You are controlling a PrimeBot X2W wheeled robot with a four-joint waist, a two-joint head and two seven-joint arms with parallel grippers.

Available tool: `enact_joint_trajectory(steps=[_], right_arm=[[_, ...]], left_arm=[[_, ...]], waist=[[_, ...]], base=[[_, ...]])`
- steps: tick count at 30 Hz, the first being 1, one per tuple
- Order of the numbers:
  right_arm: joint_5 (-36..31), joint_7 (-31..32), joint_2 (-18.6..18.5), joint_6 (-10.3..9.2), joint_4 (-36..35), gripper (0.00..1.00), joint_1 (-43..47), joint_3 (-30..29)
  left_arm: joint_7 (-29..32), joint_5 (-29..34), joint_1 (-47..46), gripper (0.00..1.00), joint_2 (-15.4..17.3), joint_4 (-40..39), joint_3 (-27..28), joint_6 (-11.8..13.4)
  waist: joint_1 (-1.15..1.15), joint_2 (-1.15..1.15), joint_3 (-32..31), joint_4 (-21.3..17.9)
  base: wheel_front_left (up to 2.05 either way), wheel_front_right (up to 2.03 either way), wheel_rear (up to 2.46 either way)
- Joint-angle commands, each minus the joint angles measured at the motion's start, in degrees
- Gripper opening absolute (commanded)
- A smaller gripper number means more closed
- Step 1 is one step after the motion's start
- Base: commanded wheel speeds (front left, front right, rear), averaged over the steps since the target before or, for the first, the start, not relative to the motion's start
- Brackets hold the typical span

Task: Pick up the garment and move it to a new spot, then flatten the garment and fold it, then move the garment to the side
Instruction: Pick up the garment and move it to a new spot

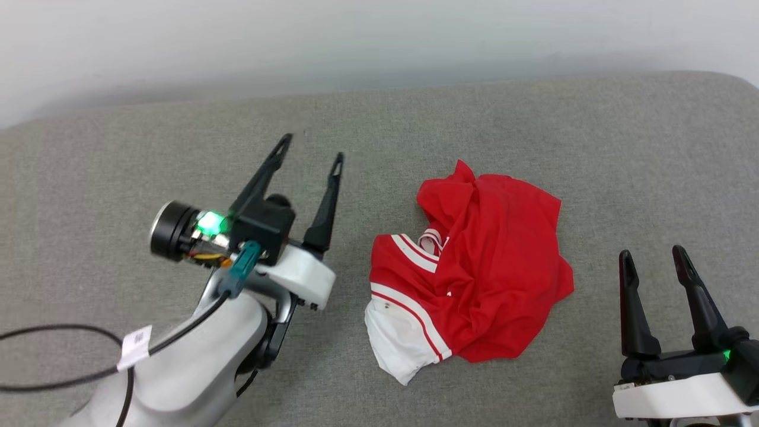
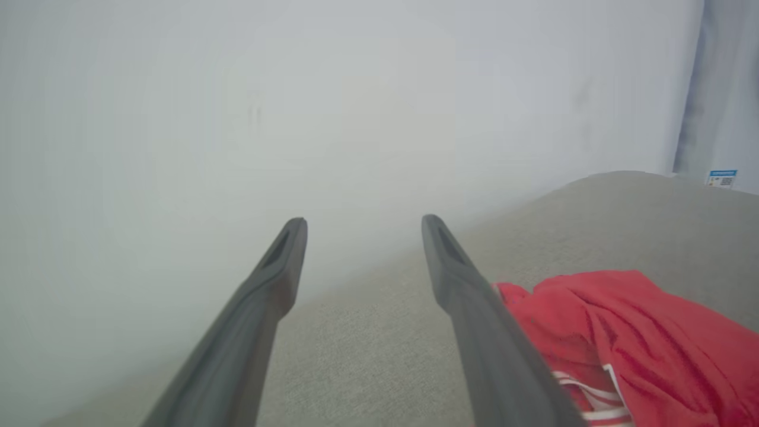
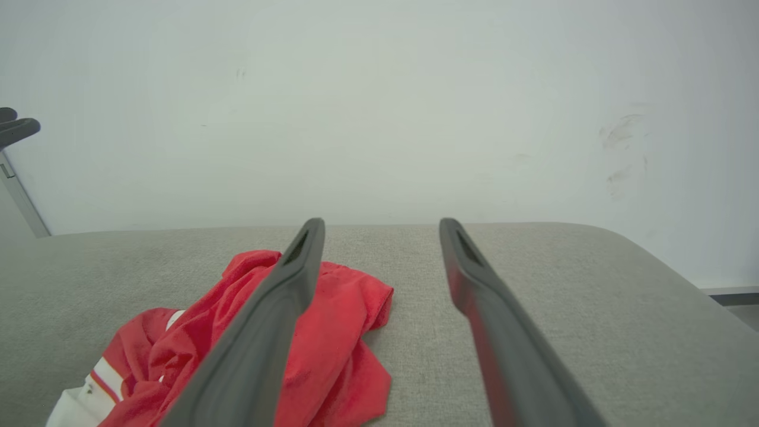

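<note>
Jaws spread — left gripper (image 1: 313,147), right gripper (image 1: 651,252) flank garment (image 1: 492,261) (crumpled) on grey surface (image 1: 533,130).

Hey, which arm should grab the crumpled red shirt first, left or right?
Probably right. The right pincer is open with its tips level with the middle of the garment, close to its red edge. The left pincer, also open, points past the garment's far end toward the wall.
</note>
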Motion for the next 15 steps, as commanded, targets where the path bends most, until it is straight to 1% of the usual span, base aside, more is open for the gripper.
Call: enact_joint_trajectory(steps=[1,5,9,11,15], right_arm=[[0.21,-0.12,0.12,-0.03,0.03,1.00,0.50,-0.07],[0.17,-0.12,0.12,-0.04,0.34,1.00,1.18,-0.39],[0.21,-0.12,0.12,-0.04,0.29,1.00,1.48,-0.84],[0.20,-0.12,0.12,-0.04,0.27,1.00,2.03,-1.02],[0.46,-0.12,0.12,-0.03,0.24,1.00,2.81,-1.26]], left_arm=[[-0.62,0.61,1.68,1.00,0.10,0.00,0.84,1.12],[-1.39,2.15,7.27,1.00,-0.57,-1.41,5.43,4.87],[-1.38,5.56,14.41,1.00,-1.71,-4.18,11.75,7.54],[-1.35,6.95,17.88,1.00,-2.59,-5.21,15.06,8.05],[-1.35,10.02,24.73,1.00,-4.63,-6.28,20.32,6.88]], waist=[[0.00,0.00,-0.46,0.39],[0.00,0.00,-1.35,0.87],[0.00,0.00,-2.28,1.29],[0.00,0.00,-2.83,1.50],[0.00,0.00,-3.99,1.99]], base=[[0.00,0.00,0.00],[0.00,0.00,0.00],[0.00,0.00,0.00],[0.00,0.00,0.00],[0.00,0.00,0.00]])
